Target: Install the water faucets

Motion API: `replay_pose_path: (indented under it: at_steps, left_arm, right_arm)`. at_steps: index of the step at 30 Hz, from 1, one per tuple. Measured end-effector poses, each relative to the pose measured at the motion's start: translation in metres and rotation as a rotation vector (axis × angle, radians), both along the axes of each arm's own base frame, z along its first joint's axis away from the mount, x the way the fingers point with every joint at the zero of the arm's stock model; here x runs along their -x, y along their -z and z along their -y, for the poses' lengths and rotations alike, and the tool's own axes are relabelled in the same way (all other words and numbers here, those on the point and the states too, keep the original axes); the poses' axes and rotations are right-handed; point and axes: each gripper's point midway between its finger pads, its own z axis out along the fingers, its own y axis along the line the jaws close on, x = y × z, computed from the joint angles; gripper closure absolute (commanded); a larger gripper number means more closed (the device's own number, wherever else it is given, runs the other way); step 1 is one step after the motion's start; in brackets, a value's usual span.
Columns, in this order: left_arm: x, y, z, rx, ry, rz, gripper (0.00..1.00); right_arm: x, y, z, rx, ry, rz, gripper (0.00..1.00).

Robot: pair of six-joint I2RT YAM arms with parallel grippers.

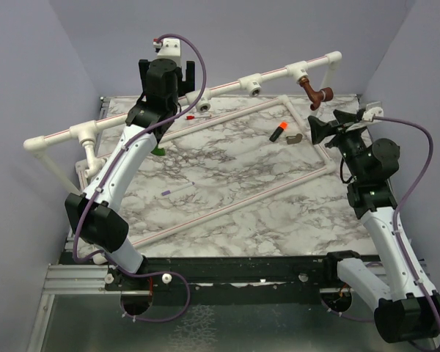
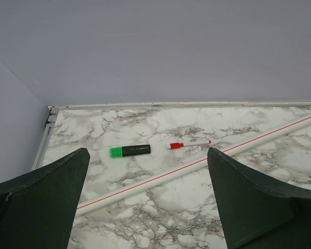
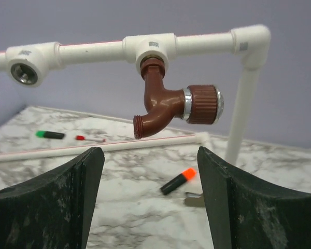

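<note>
Right gripper [image 3: 150,155]: black fingers released, spread wide, empty.
Just beyond: reddish-brown curved plastic faucet [image 3: 168,101], hanging threaded into white pipe tee [image 3: 154,47].
Handling advice: retreat straight back, clear of its knob.
Left gripper [image 2: 147,155]: released, empty, above marble table [image 2: 160,202].

We judge this a robotics test cell. Plain lavender walls [image 1: 29,73] box in a marble-patterned tabletop [image 1: 235,198]. The left arm [image 1: 125,161] and right arm [image 1: 385,220] are mounted by an aluminium rail [image 1: 66,279] at its near edge. A white pipe frame [image 1: 227,83] bearing a reddish-brown faucet [image 3: 163,106] stands on the tabletop.
</note>
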Motion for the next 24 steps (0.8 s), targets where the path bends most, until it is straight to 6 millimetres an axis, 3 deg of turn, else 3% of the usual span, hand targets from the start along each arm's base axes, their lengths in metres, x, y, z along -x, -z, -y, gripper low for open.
replay_pose_path:
  at_steps: [8, 10, 11, 15, 24]
  left_arm:
    - [0.0, 0.0, 0.0, 0.0, 0.0, 0.0, 0.04]
    - [0.0, 0.0, 0.001, 0.0, 0.001, 0.0, 0.04]
    - [0.0, 0.0, 0.001, 0.0, 0.001, 0.0, 0.04]
    - [0.0, 0.0, 0.001, 0.0, 0.0, 0.0, 0.04]
    - [0.0, 0.0, 0.0, 0.0, 0.0, 0.001, 0.03]
  right_arm:
    - [0.001, -0.011, 0.008, 0.485, 0.038, 0.207, 0.15]
    - [-0.001, -0.009, 0.01, 0.595, 0.053, 0.251, 0.01]
    - [-0.002, -0.006, 0.01, 0.647, 0.055, 0.269, 0.0]
    - [-0.009, 0.001, 0.01, 0.848, 0.06, 0.327, 0.0]
    - [-0.024, -0.009, 0.007, 1.137, 0.116, 0.479, 0.09]
